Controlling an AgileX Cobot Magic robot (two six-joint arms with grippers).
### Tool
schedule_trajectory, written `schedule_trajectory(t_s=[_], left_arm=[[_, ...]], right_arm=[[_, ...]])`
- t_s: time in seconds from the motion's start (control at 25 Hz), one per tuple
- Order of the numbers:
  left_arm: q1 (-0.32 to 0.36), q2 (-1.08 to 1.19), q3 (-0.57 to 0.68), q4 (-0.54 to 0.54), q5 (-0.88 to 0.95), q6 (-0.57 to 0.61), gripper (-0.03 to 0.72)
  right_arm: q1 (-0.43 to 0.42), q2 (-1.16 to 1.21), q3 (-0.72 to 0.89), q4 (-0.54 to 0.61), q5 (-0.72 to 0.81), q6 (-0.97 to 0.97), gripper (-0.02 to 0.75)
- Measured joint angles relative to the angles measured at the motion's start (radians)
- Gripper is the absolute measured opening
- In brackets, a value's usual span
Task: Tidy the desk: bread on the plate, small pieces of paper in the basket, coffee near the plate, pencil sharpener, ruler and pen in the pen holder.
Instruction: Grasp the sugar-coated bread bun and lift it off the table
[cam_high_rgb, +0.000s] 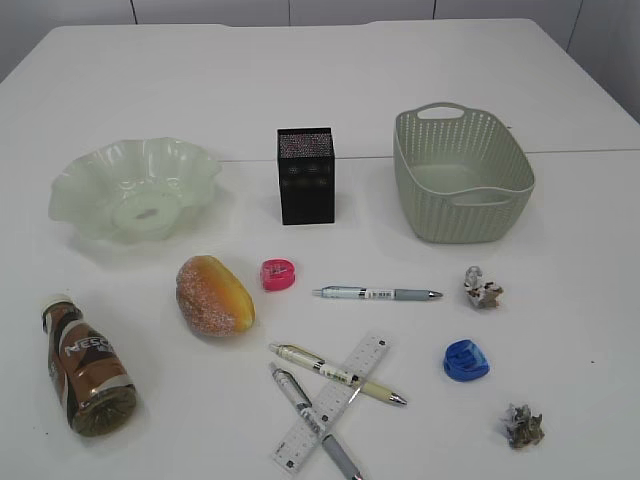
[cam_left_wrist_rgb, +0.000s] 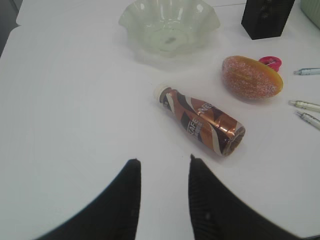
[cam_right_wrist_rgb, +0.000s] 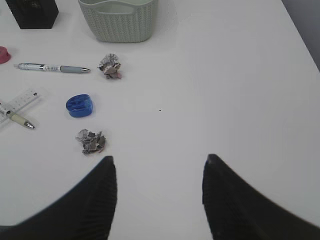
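The bread (cam_high_rgb: 214, 295) lies below the pale green plate (cam_high_rgb: 135, 187). A coffee bottle (cam_high_rgb: 86, 368) lies on its side at the front left. The black pen holder (cam_high_rgb: 306, 174) stands mid-table beside the green basket (cam_high_rgb: 462, 174). Three pens (cam_high_rgb: 376, 293) (cam_high_rgb: 338, 373) (cam_high_rgb: 315, 422) and a clear ruler (cam_high_rgb: 332, 402) lie at the front, with a pink sharpener (cam_high_rgb: 278, 273), a blue sharpener (cam_high_rgb: 466, 360) and two paper wads (cam_high_rgb: 482, 288) (cam_high_rgb: 523, 426). My left gripper (cam_left_wrist_rgb: 162, 162) is open, near the bottle (cam_left_wrist_rgb: 202, 120). My right gripper (cam_right_wrist_rgb: 159, 160) is open, right of a wad (cam_right_wrist_rgb: 91, 141).
The white table's seam runs behind the plate and basket. Neither arm shows in the exterior view. The left wrist view also shows the bread (cam_left_wrist_rgb: 251, 76) and plate (cam_left_wrist_rgb: 169, 25); the right wrist view shows the basket (cam_right_wrist_rgb: 119, 19) and blue sharpener (cam_right_wrist_rgb: 79, 106).
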Motion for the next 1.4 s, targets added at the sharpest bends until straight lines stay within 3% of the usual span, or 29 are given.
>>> schedule_trajectory(t_s=[1.4], left_arm=[[0.000,0.000,0.000,0.000,0.000,0.000,0.241]], right_arm=[[0.000,0.000,0.000,0.000,0.000,0.000,0.405]])
